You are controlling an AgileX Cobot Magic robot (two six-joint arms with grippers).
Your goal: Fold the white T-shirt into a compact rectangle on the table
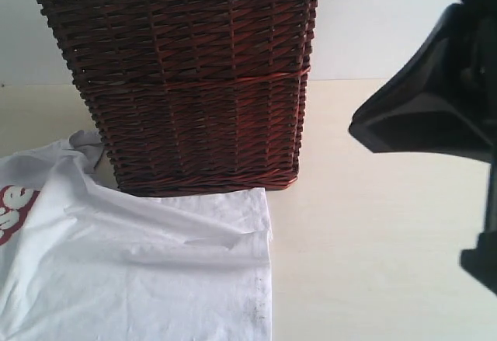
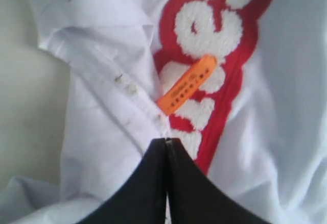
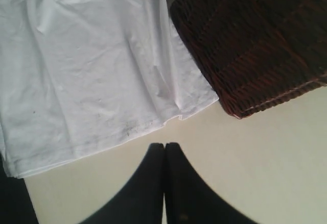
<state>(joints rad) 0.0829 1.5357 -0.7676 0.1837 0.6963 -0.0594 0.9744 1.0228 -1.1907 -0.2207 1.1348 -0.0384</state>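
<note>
Exterior view: the white T-shirt [image 1: 140, 271] lay spread on the counter [image 1: 373, 224], near-left of the basket [image 1: 202, 100], probably flattened for folding

Left wrist view: the left pincer [image 2: 166, 142] was closed at a hem beside the red patch [image 2: 245, 81], where an "e" was readable; the print on the orange tag [image 2: 186, 84] was too small to read

Right wrist view: the right pincer [image 3: 164, 145] was closed over bare counter, just off the hem

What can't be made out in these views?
White cotton T-shirt: left and bottom cut off by exterior view's edges.
Brown wicker basket: inside cut off by exterior view's top edge.
Red letter patch: cropped by left wrist view's top edge; orange tag print too small.
</note>
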